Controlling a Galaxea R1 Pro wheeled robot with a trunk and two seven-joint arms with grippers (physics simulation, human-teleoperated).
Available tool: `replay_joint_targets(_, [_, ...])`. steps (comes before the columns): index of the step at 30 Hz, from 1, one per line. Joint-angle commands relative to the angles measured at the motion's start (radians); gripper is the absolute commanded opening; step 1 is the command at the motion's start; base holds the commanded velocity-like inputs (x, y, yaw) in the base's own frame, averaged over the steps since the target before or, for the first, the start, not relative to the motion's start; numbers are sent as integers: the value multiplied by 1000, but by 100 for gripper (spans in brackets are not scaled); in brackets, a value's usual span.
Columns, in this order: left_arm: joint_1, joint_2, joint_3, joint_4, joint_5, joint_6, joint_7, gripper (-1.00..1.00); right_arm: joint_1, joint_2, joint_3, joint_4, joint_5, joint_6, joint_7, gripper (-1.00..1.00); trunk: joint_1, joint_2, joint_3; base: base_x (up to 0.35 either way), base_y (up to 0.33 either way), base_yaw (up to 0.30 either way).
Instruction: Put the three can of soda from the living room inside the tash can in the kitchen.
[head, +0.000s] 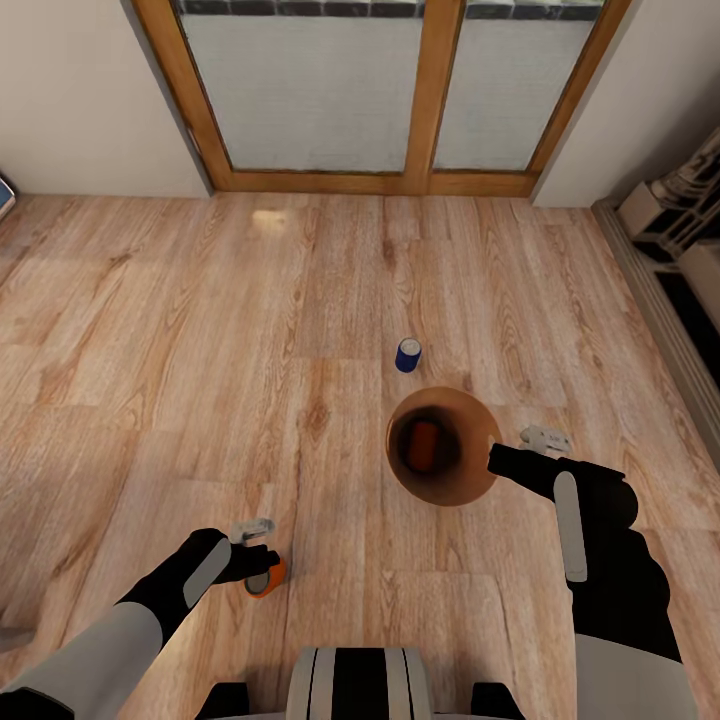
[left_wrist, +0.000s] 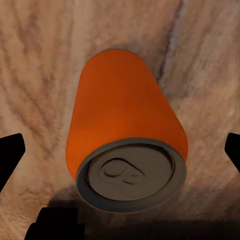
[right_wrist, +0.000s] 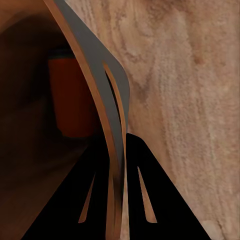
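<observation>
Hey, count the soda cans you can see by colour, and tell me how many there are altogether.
Orange cans: 2, one inside the trash can at, one on the floor between the left hand's fingers at.
Dark blue cans: 1, standing on the floor beyond the bin.
Total: 3 cans.

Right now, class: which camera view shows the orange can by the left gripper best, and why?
The left wrist view: the orange can looms large between the open fingers, grey top and pull tab clear. The head view shows it small, partly hidden by the left gripper.
</observation>
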Motion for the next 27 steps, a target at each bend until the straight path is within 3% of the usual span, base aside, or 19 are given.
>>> replay_joint_targets(1, [0, 0, 0, 0, 0, 0, 0, 100, 0, 0, 0, 0, -32, 1, 5, -100, 0, 0, 0, 0, 0, 0])
replay_joint_targets(27, [0, -6, 0, 0, -2, 0, 0, 100, 0, 0, -1, 0, -32, 1, 5, -100, 0, 0, -22, 0, 0, 0])
